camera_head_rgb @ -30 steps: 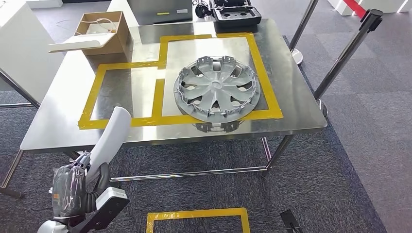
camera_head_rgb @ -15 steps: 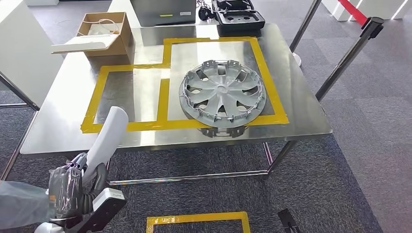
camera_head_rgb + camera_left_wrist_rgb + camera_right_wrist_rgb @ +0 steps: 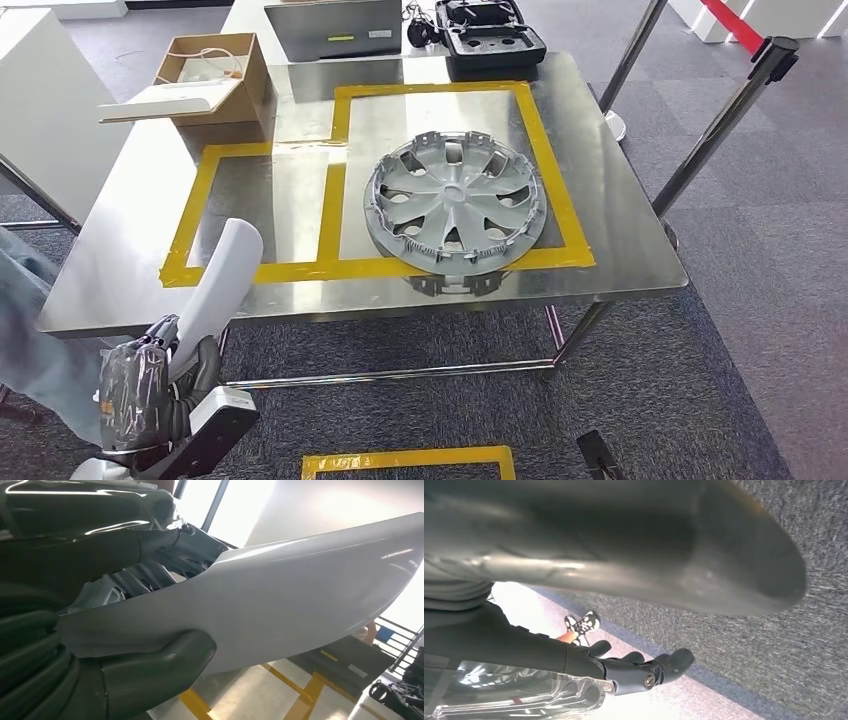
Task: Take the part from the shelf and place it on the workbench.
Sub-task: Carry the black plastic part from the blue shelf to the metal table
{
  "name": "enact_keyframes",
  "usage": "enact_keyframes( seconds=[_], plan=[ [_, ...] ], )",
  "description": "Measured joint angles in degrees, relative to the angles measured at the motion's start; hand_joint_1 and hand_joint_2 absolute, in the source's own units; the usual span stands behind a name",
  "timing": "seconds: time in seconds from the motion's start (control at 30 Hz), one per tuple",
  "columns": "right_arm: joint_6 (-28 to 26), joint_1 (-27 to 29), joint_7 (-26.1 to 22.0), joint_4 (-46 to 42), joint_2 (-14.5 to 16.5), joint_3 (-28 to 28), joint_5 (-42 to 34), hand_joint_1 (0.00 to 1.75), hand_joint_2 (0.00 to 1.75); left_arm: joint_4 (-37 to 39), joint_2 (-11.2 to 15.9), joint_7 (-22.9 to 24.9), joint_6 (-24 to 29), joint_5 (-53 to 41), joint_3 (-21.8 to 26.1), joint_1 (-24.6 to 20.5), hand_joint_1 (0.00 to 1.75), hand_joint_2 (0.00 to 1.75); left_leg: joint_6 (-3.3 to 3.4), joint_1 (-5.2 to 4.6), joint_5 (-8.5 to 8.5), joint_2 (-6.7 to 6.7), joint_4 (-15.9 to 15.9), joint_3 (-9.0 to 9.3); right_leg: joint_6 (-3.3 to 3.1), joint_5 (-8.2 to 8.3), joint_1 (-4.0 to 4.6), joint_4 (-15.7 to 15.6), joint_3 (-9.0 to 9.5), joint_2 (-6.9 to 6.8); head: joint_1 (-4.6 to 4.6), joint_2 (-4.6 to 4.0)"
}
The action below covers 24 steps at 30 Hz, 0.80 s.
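While left hand (image 3: 150,385) grips | white part (image 3: 222,283) between thumb and fingers (image 3: 135,580)

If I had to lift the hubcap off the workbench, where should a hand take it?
Probably at the near rim of the hubcap, coming from the robot's side: it lies flat and that edge sits close to the workbench front edge. The spoke openings offer finger holds.

The table (image 3: 620,215) is brushed, reflective steel with matt yellow tape (image 3: 330,205). The wheel cover (image 3: 455,203) looks silver plastic; the part (image 3: 300,590) glossy white; the box (image 3: 235,85) cardboard.
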Motion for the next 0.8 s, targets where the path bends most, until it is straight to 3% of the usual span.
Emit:
enact_keyframes(
  seconds=[0.07,0.13,0.17,0.2,0.27,0.33,0.37,0.5,0.57,0.63,0.67,0.7,0.73,0.8],
  plan=[
    [0.0,-0.02,0.0,0.0,0.07,0.0,-0.01,0.0,0.0,-0.18,0.01,0.08,0.0,0.0,0.0,0.08,1.75,1.75,-0.52,0.19,-2.68,0.09,5.46,-2.8,-0.49,-0.15,-0.31,-0.21,0.4,-0.05,-0.14,0.0],
    [0.0,0.03,0.0,0.0,0.08,0.0,-0.03,0.0,0.0,-0.2,0.01,0.13,-0.01,-0.03,-0.01,0.3,1.75,1.75,-0.87,0.43,-5.37,0.15,13.11,-7.25,-0.67,-0.4,-0.36,-0.21,0.53,-0.07,-0.19,0.0],
    [0.0,0.06,0.0,0.0,0.09,0.0,-0.05,0.0,0.0,-0.2,0.02,0.16,-0.02,-0.05,-0.01,0.43,1.75,1.75,-0.96,0.51,-5.51,0.18,15.29,-8.83,-0.67,-0.54,-0.37,-0.21,0.64,-0.06,-0.19,0.0],
    [0.0,0.09,0.0,0.0,0.11,-0.01,-0.08,0.0,0.0,-0.2,0.03,0.17,-0.02,-0.09,-0.01,0.52,1.75,1.75,-0.98,0.56,-4.38,0.22,15.03,-9.2,-0.6,-0.71,-0.4,-0.2,0.84,-0.02,-0.2,0.0],
    [0.0,0.11,-0.02,0.0,0.15,-0.02,-0.13,0.0,0.0,-0.2,0.05,0.18,-0.02,-0.15,-0.01,0.59,1.75,1.75,-0.88,0.6,0.26,0.31,8.26,-6.56,-0.3,-1.17,-0.5,-0.2,1.55,0.09,-0.2,0.0],
    [0.0,0.09,-0.09,0.0,0.19,-0.02,-0.18,0.0,0.0,-0.2,0.07,0.19,-0.01,-0.17,-0.01,0.6,1.75,1.75,-0.63,0.41,2.92,0.31,1.28,-3.16,0.25,-1.71,-0.36,-0.19,2.11,0.18,-0.2,0.0],
    [0.0,0.09,-0.13,0.0,0.19,-0.02,-0.23,0.0,0.0,-0.21,0.08,0.19,-0.01,-0.18,0.0,0.63,1.75,1.75,-0.39,0.27,3.09,0.26,-0.21,-2.31,0.57,-1.9,-0.3,-0.23,2.22,0.21,-0.18,0.0],
    [-0.01,0.08,-0.19,0.0,0.31,-0.03,-0.49,0.0,0.0,-0.27,0.14,0.19,-0.02,-0.22,0.05,0.61,1.75,1.75,1.04,0.27,2.8,0.05,-1.04,-1.49,1.86,-2.47,-0.46,-0.21,2.44,0.14,-0.1,0.0],
    [-0.02,0.03,-0.22,-0.01,0.29,-0.02,-0.56,0.0,0.0,-0.31,0.07,0.17,-0.04,-0.22,0.06,0.44,1.75,1.75,1.7,0.51,2.74,0.16,-1.41,-0.99,2.19,-4.44,-0.43,3.91,0.41,0.08,0.09,0.0],
    [-0.02,0.14,-0.24,-0.01,0.19,-0.03,-0.62,0.0,0.0,-0.27,0.04,0.16,-0.09,-0.22,0.07,0.33,1.75,1.75,2.11,0.41,2.43,0.25,-1.41,-0.78,2.29,-7.31,-0.35,11.75,-4.05,0.06,0.22,0.0],
    [-0.02,0.26,-0.24,0.0,0.17,-0.03,-0.64,0.0,0.0,-0.23,0.03,0.16,-0.11,-0.22,0.06,0.34,1.75,1.75,2.21,0.37,2.27,0.24,-1.4,-0.64,2.27,-7.9,-0.35,14.79,-6.04,0.06,0.22,0.0],
    [-0.02,0.37,-0.24,0.0,0.18,-0.04,-0.67,0.0,0.0,-0.19,0.03,0.16,-0.13,-0.22,0.06,0.33,1.75,1.75,2.24,0.34,2.08,0.2,-1.4,-0.43,2.21,-7.48,-0.35,16.0,-7.15,0.06,0.24,0.0],
    [-0.03,0.44,-0.24,0.0,0.18,-0.05,-0.68,0.0,0.0,-0.16,0.02,0.16,-0.13,-0.22,0.06,0.33,1.75,1.75,2.17,0.33,1.85,0.14,-1.39,-0.09,2.07,-5.8,-0.35,14.58,-6.95,0.06,0.24,0.0],
    [-0.04,0.45,-0.24,0.0,0.14,-0.06,-0.68,0.0,0.0,-0.14,0.01,0.16,-0.15,-0.22,0.06,0.3,1.75,1.75,1.82,0.27,1.22,0.06,-1.38,0.75,1.64,-1.41,-0.3,7.16,-3.99,0.04,0.27,0.0]
  ],
)
